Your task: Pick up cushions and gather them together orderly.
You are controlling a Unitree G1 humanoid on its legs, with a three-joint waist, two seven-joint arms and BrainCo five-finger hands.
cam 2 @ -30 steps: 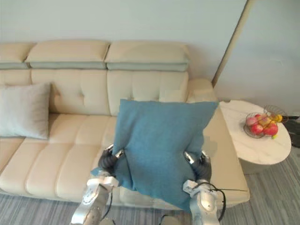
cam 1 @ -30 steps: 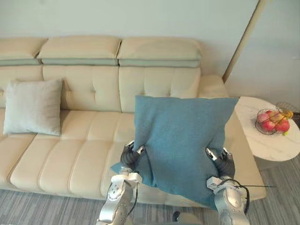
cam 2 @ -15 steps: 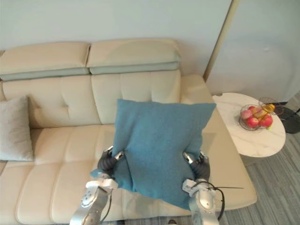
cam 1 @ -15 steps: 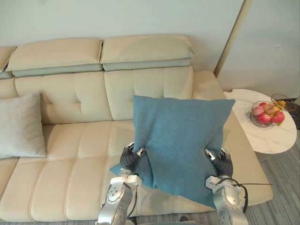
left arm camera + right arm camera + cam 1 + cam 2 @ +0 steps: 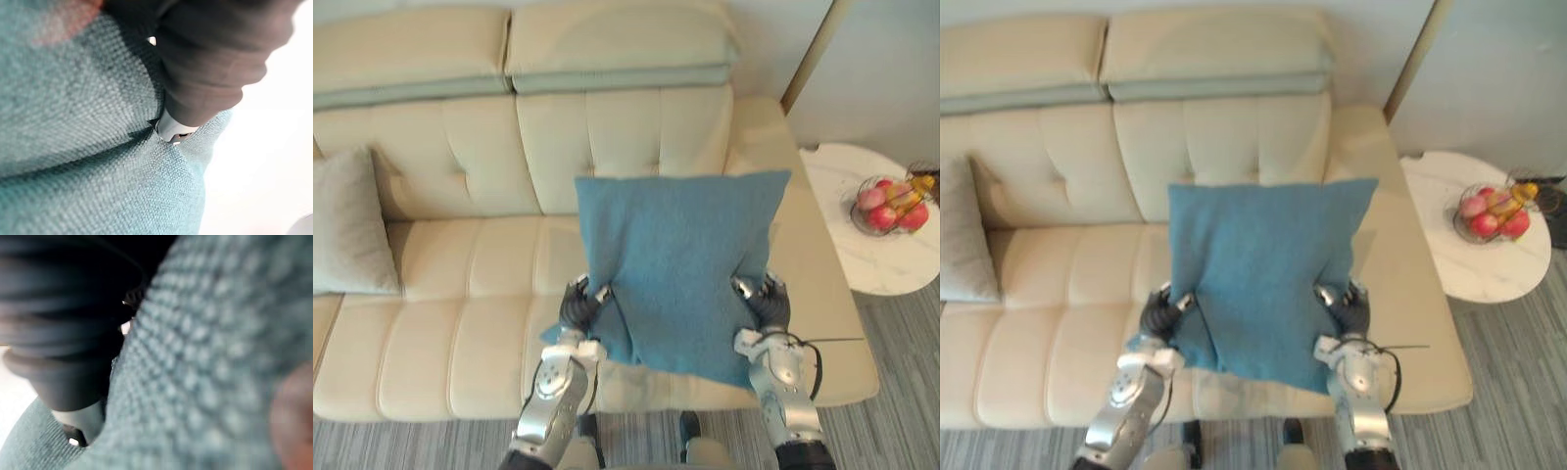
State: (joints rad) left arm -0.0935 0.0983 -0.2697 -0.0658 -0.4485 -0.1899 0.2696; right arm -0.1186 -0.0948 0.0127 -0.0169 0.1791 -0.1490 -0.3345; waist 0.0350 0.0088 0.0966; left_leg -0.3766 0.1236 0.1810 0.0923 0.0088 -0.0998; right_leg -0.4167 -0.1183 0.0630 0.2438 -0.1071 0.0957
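Observation:
A blue cushion (image 5: 677, 266) hangs upright in front of me, held up over the right part of the cream sofa (image 5: 470, 323). My left hand (image 5: 578, 306) grips its lower left edge and my right hand (image 5: 764, 302) grips its lower right edge, fingers curled into the cloth. Up close, the left wrist view has the blue weave (image 5: 88, 147) bunched under the left hand (image 5: 205, 68), and the right wrist view has the cloth (image 5: 215, 372) pressed against the right hand (image 5: 58, 328). A grey cushion (image 5: 347, 223) leans against the sofa back at the far left.
A round white marble side table (image 5: 881, 257) stands right of the sofa, with a wire bowl of fruit (image 5: 891, 204) on it. A slanted pole (image 5: 813, 54) rises behind the sofa's right arm. Grey striped floor (image 5: 901, 392) lies in front.
The camera has tilted down and closer to the sofa, so the whole scene has shifted. Both hands keep the blue cushion held the same way, a little nearer the seat.

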